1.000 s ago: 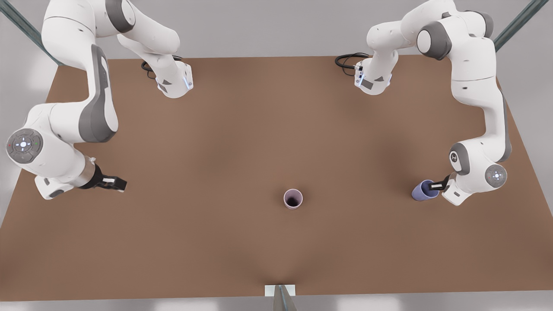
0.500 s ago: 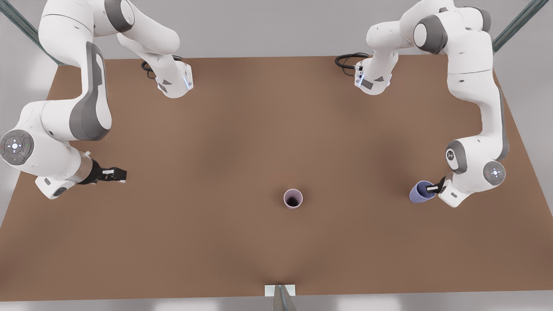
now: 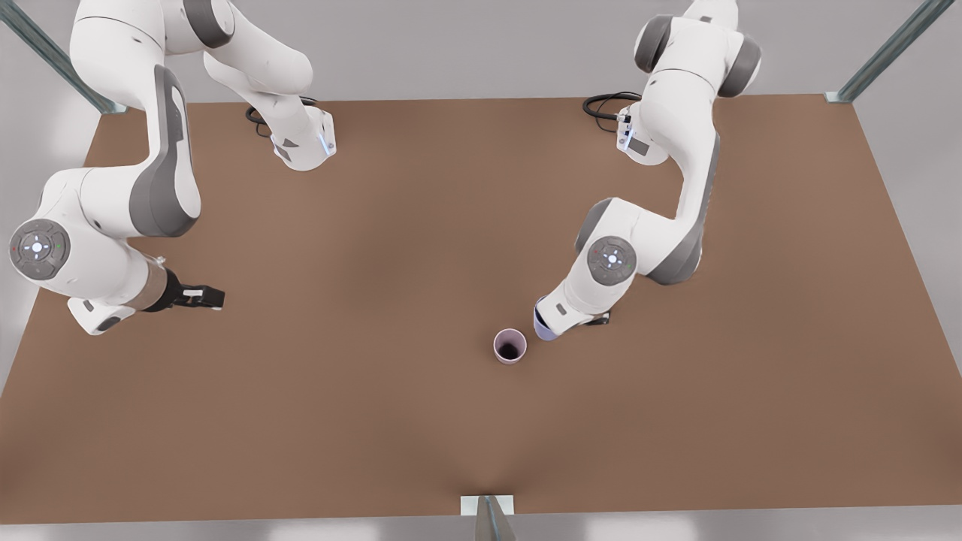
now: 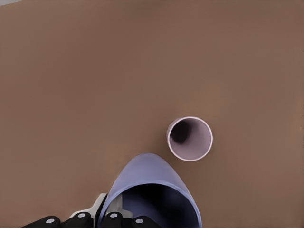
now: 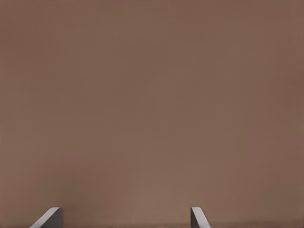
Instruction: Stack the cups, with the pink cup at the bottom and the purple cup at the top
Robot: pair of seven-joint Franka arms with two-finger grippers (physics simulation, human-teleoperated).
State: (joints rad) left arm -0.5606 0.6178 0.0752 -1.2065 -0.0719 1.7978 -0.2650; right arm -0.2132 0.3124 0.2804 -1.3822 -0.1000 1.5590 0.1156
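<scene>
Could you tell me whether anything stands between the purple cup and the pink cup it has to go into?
Nothing visible does. The left gripper holds the purple cup just beside the upright pink cup, with bare table between them. The right gripper waits apart, jaws open.

From the front view we look steeply down across the whole table. Our left wrist camera hangs close above the pink cup, shared with the front view; the right wrist camera faces bare tabletop.

The pink cup is pale mauve-pink with a lighter rim and dark inside, the purple cup is bluish lavender, the desk is plain matte brown, and both arms are white with grey joints and black fingers.
</scene>
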